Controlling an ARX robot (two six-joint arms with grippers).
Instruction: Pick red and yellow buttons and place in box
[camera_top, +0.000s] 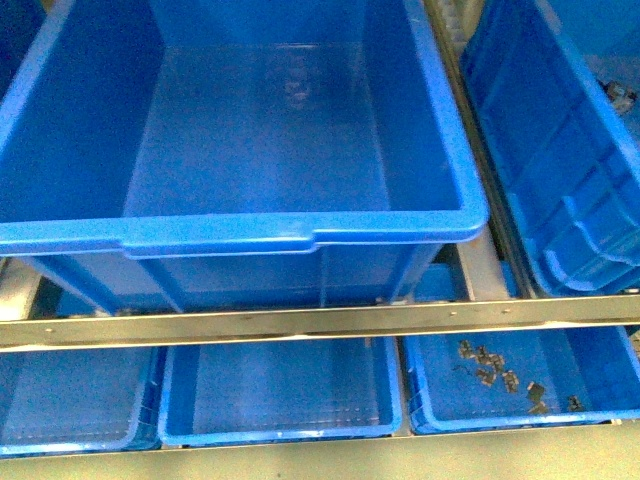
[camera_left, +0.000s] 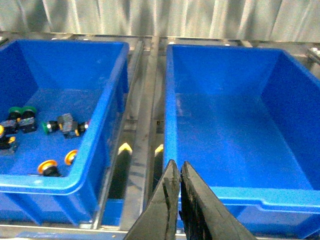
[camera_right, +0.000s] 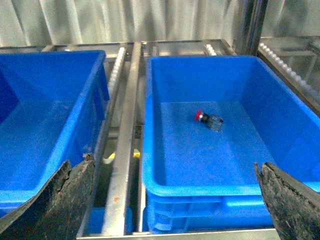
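Observation:
The box (camera_top: 300, 232) is the big deep blue crate in the middle of the front view, and nothing lies in it. Neither gripper shows there. In the left wrist view my left gripper (camera_left: 177, 167) is shut and empty, poised over the gap between the box (camera_left: 220, 70) and a crate (camera_left: 100, 125) beside it. That crate holds three yellow buttons (camera_left: 48, 167) (camera_left: 71, 157). In the right wrist view my right gripper (camera_right: 174, 164) is open and empty, its fingers (camera_right: 65, 200) wide apart. One red button (camera_right: 201, 116) lies on its side in a crate (camera_right: 200, 187) beside the box (camera_right: 50, 75).
Green-capped switches (camera_left: 20, 111) lie among the yellow ones. A metal rail (camera_top: 300, 322) crosses below the box, with shallow blue trays (camera_top: 280, 400) under it; one holds small metal parts (camera_top: 500, 375). Roller tracks (camera_right: 122, 150) run between the crates.

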